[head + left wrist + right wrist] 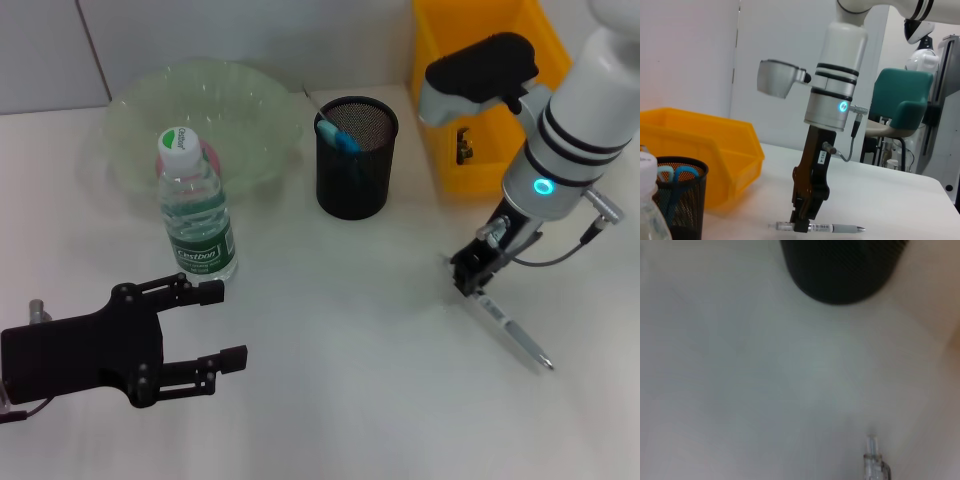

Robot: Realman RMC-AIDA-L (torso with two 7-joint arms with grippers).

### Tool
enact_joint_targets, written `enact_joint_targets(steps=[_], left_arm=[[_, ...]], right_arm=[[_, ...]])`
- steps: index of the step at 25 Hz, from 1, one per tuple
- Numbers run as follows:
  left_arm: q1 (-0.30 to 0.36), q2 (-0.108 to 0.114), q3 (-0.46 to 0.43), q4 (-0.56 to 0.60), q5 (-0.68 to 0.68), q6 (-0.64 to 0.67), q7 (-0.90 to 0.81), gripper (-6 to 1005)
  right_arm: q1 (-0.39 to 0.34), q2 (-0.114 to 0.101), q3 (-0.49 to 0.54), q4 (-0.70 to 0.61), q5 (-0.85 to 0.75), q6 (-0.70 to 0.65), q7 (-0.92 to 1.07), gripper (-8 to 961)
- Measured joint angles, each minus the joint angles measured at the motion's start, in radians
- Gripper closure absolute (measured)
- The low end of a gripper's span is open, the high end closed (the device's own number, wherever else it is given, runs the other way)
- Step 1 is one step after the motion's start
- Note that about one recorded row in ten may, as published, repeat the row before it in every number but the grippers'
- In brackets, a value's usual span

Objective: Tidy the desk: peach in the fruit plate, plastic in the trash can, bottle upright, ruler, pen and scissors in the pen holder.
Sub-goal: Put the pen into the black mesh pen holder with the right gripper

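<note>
My right gripper (470,278) is down at the table on the right, shut on one end of the pen (518,335), which lies flat. The left wrist view shows that gripper (801,225) from the side, over the pen (832,228). The black mesh pen holder (356,158) holds blue-handled scissors (338,136) and a thin stick-like thing, perhaps the ruler. The bottle (197,210) stands upright before the green fruit plate (245,105). A pink edge behind its cap may be the peach. Low at the left, my left gripper (220,325) hangs open and empty. The bottle is plastic.
A yellow bin (480,90) stands at the back right, just behind my right arm. The pen holder (845,270) lies a short way beyond the pen's clear end (872,460). White tabletop stretches between the two grippers.
</note>
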Motion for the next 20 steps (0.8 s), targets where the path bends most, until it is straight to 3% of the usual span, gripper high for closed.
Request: enact_joint_targets(steps=[9,20], left_arm=[[-0.002,0.000,-0.006,0.000,-0.002,-0.001,-0.004,211],[-0.004,0.000,-0.024,0.001,-0.005,0.006,-0.024,211]], right_arm=[[-0.048,-0.005,0.094,-0.184,0.076,-0.067,-0.052,775],[-0.166,-0.007,0.268,-0.563,0.303,-0.110,-0.231,776]])
